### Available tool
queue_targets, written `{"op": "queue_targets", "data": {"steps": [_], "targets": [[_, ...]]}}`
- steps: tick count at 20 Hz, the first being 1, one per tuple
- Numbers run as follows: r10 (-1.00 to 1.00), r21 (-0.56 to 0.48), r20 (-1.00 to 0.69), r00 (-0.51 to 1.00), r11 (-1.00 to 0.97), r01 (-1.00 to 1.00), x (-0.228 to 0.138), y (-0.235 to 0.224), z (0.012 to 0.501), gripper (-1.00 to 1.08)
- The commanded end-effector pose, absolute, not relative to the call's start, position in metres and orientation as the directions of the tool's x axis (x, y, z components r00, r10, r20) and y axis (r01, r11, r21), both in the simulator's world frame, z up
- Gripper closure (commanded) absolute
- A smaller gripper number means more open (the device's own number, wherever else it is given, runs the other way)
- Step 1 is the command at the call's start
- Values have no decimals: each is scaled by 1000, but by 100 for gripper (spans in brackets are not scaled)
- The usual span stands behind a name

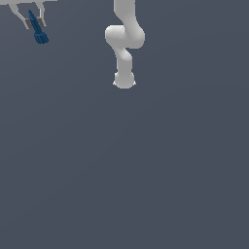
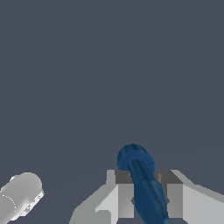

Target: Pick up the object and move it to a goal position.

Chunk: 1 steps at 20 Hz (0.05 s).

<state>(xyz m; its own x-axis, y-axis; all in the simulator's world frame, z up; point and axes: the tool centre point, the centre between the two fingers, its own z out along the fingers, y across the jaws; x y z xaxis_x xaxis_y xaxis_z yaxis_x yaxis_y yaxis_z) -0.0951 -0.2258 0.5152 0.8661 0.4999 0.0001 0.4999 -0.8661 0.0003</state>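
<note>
A plain slate-grey tabletop (image 1: pixel 146 170) fills nearly the whole exterior view. Near the top centre of that view stands the white arm (image 1: pixel 125 39), its rounded links stacked and bending, with the base resting on the grey surface; a pale rounded link of the arm (image 2: pixel 19 194) also shows in the wrist view. In the top corner on the exterior view's left, partly cut off by the frame edge, is the white gripper (image 1: pixel 33 22), its two fingers drawn close against the object (image 1: pixel 37 29), a small dark blue piece clamped between them. The object hangs tilted, its narrow shaft between the fingers and its wider ridged end pointing down. In the wrist view the object (image 2: pixel 142 179) sits between the grey finger pads (image 2: pixel 124 192), apparently touching both, its wide end jutting past the fingertips.
</note>
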Motion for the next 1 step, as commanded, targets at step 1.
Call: {"op": "queue_targets", "data": {"steps": [1], "targets": [[500, 0, 0, 866, -866, 500, -95, -226, 517, 108]]}}
